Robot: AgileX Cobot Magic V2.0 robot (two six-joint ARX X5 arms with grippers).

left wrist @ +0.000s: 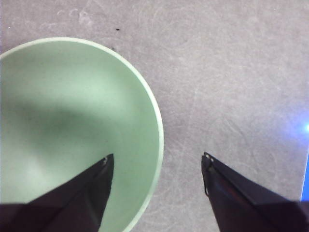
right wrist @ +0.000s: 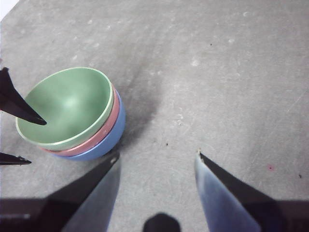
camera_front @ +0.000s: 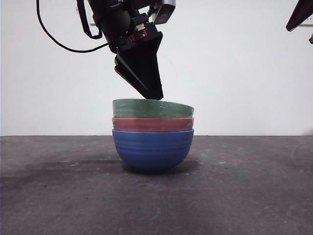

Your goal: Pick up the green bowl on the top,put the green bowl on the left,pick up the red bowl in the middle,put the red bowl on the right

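Observation:
Three bowls stand nested in one stack at the table's middle. The green bowl [camera_front: 152,108] is on top, the red bowl [camera_front: 152,124] is under it, and a blue bowl [camera_front: 152,149] is at the bottom. My left gripper [camera_front: 155,96] hangs open just above the green bowl's rim. In the left wrist view [left wrist: 158,156] one jaw is over the inside of the green bowl [left wrist: 72,111] and the other is outside it. My right gripper [right wrist: 157,155] is open and empty, away from the stack. It sees the green bowl [right wrist: 67,104] and the red bowl [right wrist: 102,133].
The dark grey table [camera_front: 244,186] runs left and right of the stack, with a white wall behind. The waiting right arm shows as a black tip [camera_front: 299,14] at the top right corner. A black cable [camera_front: 54,39] hangs at the upper left.

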